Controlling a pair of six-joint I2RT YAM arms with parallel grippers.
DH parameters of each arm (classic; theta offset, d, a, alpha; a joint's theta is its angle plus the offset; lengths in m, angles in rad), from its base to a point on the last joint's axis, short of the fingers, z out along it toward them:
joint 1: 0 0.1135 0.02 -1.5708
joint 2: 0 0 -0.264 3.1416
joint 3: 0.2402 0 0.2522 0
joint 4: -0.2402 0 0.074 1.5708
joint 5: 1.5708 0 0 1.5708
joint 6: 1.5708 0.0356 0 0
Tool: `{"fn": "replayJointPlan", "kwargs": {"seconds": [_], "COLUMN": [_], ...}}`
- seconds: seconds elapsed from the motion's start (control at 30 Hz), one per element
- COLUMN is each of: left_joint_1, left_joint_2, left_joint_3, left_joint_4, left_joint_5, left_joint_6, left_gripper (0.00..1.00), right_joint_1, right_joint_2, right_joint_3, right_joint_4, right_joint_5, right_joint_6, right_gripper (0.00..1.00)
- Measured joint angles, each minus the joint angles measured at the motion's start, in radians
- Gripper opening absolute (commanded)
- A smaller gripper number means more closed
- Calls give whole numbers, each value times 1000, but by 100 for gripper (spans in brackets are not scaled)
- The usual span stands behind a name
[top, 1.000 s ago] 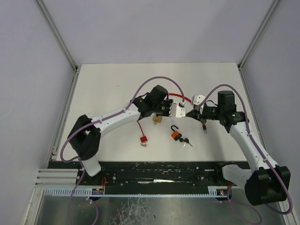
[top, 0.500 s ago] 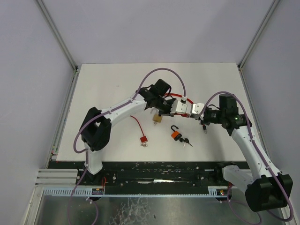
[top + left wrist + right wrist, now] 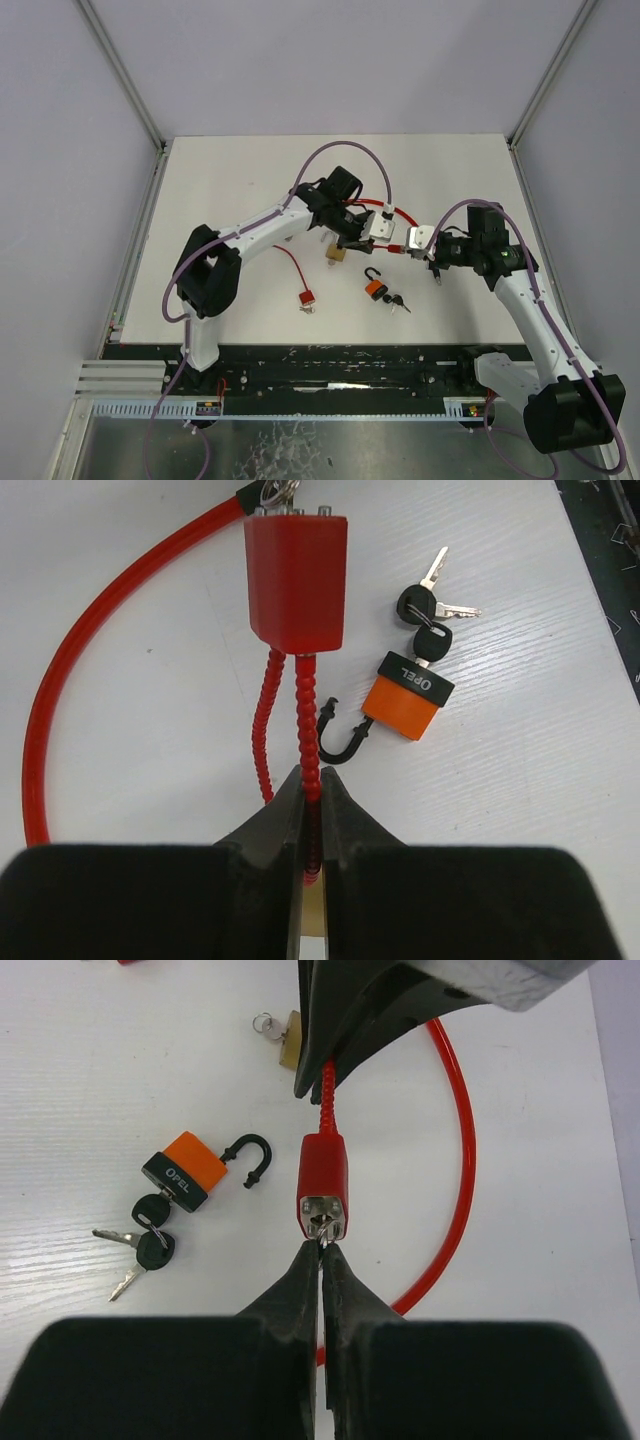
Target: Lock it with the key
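Observation:
A red cable lock's body (image 3: 322,1175) (image 3: 296,580) hangs well above the table between my two grippers. My left gripper (image 3: 312,780) (image 3: 372,232) is shut on the beaded red cable (image 3: 309,725) just behind the body. A small silver key (image 3: 325,1232) sits in the keyhole at the body's other end. My right gripper (image 3: 322,1248) (image 3: 418,240) is shut on that key. The smooth red cable loop (image 3: 458,1150) (image 3: 385,207) arcs away over the table behind the left gripper.
An orange padlock (image 3: 373,289) (image 3: 408,698) with its black shackle open lies near the front, black-headed keys (image 3: 397,302) (image 3: 145,1245) attached. A brass padlock (image 3: 336,255) (image 3: 290,1028) lies under the left gripper. A small red padlock (image 3: 307,297) on a thin red wire lies further left.
The left arm has swung its elbow to the right while holding the lock. The right gripper has stayed shut at the lock body's key end.

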Motion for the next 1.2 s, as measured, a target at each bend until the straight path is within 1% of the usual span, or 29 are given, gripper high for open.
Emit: {"fn": "replayJointPlan", "kwargs": {"seconds": [0.17,0.53,0.77,1.0,1.2], "left_joint_1": [12,20,22,36,42], "left_joint_2": [0,0,4,67,154], "left_joint_3": [0,6,9,97,217], "left_joint_4": [-8,-18,-36,-114,-214], "left_joint_5": [35,64,79,146,203], "left_joint_6": [10,16,16,42,73], "left_gripper": [0,0,0,0,0], "right_joint_1": [0,-31,-35,-35,-35], "right_joint_2": [4,18,25,-6,-35], "right_joint_3": [0,0,0,0,0], "right_joint_4": [-3,22,1,-32,-35], "right_joint_5": [-10,-50,-76,-65,-11], "right_joint_6": [-10,98,64,-40,-77], "right_gripper": [0,0,0,0,0]}}
